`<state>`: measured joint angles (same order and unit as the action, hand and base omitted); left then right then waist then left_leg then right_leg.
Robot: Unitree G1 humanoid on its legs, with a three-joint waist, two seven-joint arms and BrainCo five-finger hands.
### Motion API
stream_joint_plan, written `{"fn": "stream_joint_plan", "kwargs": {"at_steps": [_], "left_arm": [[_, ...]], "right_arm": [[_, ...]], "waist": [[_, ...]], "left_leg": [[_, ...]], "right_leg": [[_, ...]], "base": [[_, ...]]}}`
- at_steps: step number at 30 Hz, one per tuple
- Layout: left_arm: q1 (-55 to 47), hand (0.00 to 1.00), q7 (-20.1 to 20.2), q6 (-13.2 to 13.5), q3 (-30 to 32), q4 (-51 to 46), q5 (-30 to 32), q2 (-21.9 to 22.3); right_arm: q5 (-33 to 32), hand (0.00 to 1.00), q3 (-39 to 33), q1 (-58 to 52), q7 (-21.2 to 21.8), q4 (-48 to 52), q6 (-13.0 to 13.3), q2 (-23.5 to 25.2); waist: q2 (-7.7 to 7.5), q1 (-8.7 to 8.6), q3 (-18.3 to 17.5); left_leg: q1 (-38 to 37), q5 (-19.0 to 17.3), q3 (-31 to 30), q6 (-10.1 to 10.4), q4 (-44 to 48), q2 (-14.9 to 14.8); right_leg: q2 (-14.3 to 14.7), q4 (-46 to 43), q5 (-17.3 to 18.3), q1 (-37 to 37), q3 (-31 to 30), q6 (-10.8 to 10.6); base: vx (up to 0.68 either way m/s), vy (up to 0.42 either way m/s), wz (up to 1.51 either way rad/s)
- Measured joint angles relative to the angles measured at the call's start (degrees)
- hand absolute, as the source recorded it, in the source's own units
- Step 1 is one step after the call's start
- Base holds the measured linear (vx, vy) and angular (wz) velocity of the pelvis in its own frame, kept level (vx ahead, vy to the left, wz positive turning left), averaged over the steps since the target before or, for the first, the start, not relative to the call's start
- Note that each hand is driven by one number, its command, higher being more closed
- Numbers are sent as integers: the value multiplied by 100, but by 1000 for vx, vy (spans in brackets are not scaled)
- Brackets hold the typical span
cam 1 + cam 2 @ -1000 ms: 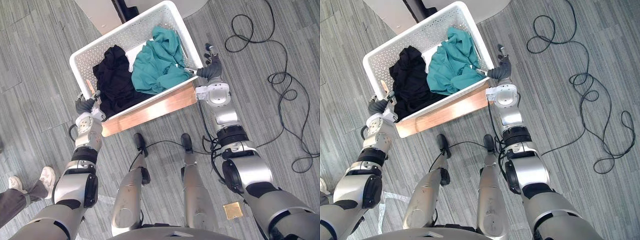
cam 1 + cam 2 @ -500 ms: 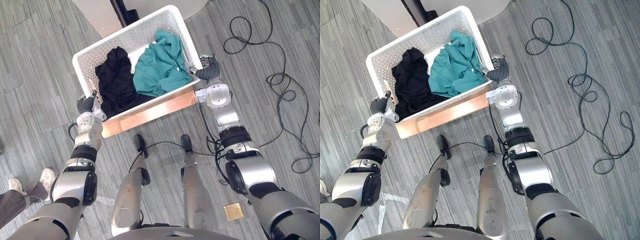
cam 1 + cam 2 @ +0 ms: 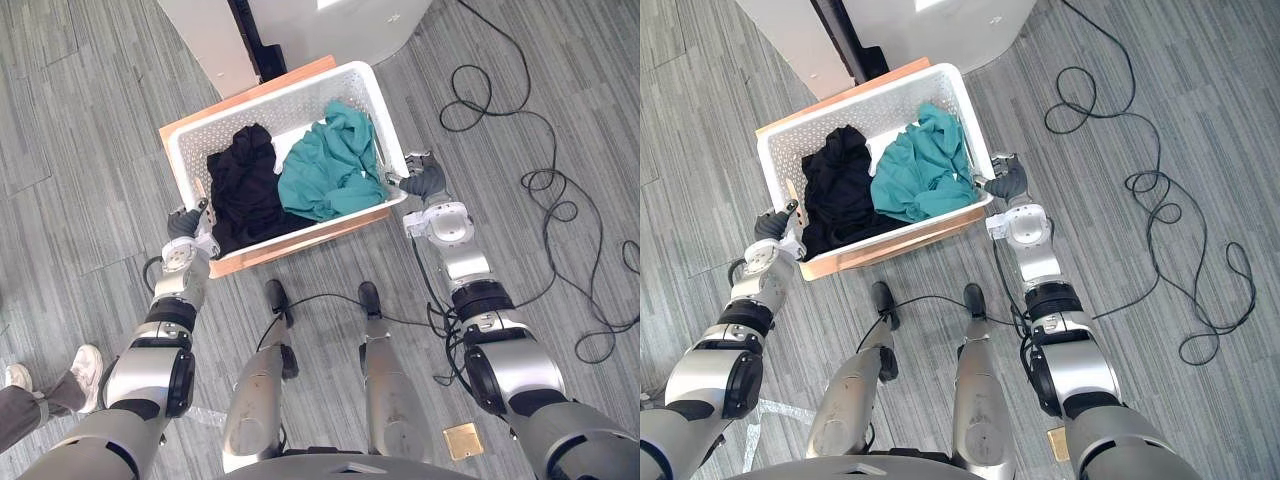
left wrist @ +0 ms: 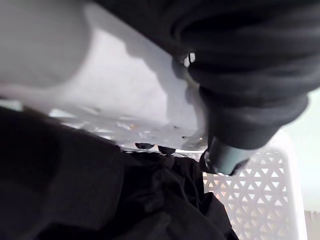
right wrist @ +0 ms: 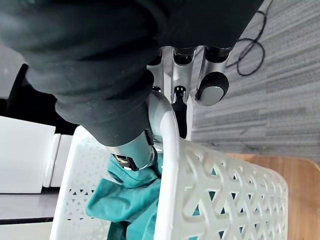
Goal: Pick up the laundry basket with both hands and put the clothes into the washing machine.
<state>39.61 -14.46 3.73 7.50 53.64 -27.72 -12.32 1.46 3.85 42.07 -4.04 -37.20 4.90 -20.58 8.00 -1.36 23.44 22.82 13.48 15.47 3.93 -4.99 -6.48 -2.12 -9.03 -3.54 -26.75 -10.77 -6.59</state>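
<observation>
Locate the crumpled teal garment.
In the left eye view the crumpled teal garment lies in the right half of the white perforated plastic basket, beside the black garment and close to the right hand gripping the rim.

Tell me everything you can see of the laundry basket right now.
The laundry basket is white plastic, rectangular, with perforated walls and a solid rim, standing upright. It holds a black garment toward the robot's left and a teal garment toward its right. The left hand and right hand grip its short ends at the rim. A wooden board shows beneath it.
</observation>
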Motion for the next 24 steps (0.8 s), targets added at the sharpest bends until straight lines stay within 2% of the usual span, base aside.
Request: {"fn": "stream_joint_plan", "kwargs": {"at_steps": [9,18,24], "left_arm": [[-232,100,102,27,4,110,26,2],[-896,100,115,50,-88,-354,36,-23],[-1264,100,234,34,-162,-689,104,-71]], "right_arm": [[-1033,100,-52,-504,25,36,151,232],[-1546,100,41,-1498,208,728,106,401],[-1776,100,76,-2021,262,1131,85,432]], "waist": [[-12,-23,-6],[-28,-70,-24],[-194,-91,-160]], "left_leg": [[-150,-4,-108,3,0,-5],[-332,-20,-177,2,1,-3],[-379,-26,-220,-2,1,-4]], "right_leg": [[-7,72,4,245,95,4],[-25,128,20,496,199,8],[-27,228,14,616,228,4]], "base": [[-21,-45,5],[-24,-37,4],[-23,-45,3]]}}
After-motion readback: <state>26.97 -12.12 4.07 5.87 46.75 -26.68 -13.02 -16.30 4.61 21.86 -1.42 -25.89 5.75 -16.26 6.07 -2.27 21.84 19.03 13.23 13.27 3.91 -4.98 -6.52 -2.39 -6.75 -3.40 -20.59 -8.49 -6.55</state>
